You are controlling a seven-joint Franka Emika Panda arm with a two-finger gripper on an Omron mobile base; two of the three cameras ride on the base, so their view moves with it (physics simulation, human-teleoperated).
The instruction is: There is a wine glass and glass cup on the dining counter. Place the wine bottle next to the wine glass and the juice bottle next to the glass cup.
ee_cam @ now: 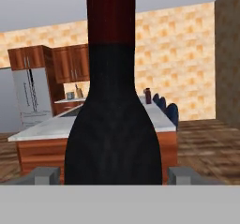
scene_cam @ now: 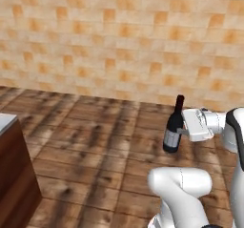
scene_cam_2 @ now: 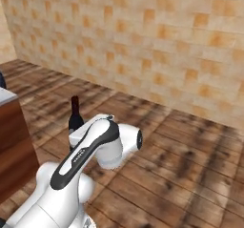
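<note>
- Above the wooden floor [scene_cam: 86, 141], well off any worktop, the wine bottle [scene_cam: 173, 127] hangs upright, grasped at its body by the hand [scene_cam: 183, 131].
- From the hand view, the bottle's dark shoulder and red neck stand close in front, with a finger [ee_cam: 44, 175] at each side.
- Beyond it lies a long white worktop [ee_cam: 47, 129] on a wood base; I cannot make out the wine glass there.
- To carry well: keep the bottle vertical, hold the grip firm, and approach the worktop slowly, lifting it clear of the edge.
</note>
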